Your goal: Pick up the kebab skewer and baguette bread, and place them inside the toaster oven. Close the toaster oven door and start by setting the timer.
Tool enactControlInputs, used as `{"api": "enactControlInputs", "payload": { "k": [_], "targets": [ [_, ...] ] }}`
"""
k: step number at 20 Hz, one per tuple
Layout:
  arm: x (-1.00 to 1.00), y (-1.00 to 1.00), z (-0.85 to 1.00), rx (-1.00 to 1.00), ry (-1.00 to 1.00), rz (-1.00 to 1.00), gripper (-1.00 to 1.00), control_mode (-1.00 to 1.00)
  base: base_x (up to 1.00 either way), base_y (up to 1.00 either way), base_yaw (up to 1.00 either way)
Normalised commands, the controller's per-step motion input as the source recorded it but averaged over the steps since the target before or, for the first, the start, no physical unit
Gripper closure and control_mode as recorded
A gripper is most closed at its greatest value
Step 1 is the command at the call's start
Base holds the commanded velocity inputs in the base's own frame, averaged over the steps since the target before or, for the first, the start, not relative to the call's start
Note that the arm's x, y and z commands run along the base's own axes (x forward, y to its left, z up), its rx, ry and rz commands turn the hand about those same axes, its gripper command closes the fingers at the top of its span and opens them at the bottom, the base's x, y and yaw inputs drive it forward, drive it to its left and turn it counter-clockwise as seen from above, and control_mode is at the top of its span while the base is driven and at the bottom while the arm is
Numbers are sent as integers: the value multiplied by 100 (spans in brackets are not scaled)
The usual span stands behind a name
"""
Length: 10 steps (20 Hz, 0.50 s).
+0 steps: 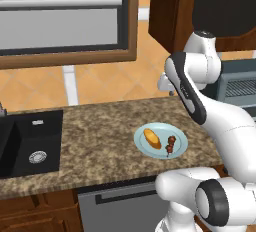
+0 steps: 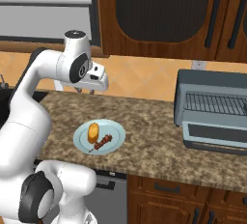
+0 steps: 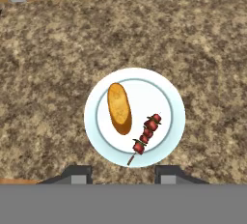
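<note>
- Above a speckled granite counter [image 3: 202, 44], the gripper [image 3: 123, 174] hovers over a pale blue round plate [image 3: 174, 107], jaws apart and holding nothing.
- The golden oblong baguette bread [image 3: 119, 107] and the kebab skewer [image 3: 146, 134], a thin stick of red chunks, lie side by side on the plate, not touching.
- The first pick looks still ahead; the next move calls for descending and aligning on one item.
- The boxy blue-grey toaster oven [image 2: 212, 109] stands well apart along the counter, wire rack exposed, toaster oven door [image 2: 217, 134] down.

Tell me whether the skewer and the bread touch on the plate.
Apart. The hand view shows bare plate between the bread and the skewer.
</note>
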Motion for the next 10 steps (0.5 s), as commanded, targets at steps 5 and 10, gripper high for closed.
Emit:
{"api": "enactControlInputs", "payload": {
  "k": [5, 10],
  "targets": [
    [0, 0, 0, 0, 0, 0, -100, 100, 0, 0, 0],
    [0, 0, 0, 0, 0, 0, -100, 100, -2, -65, 0]
  ]
}}
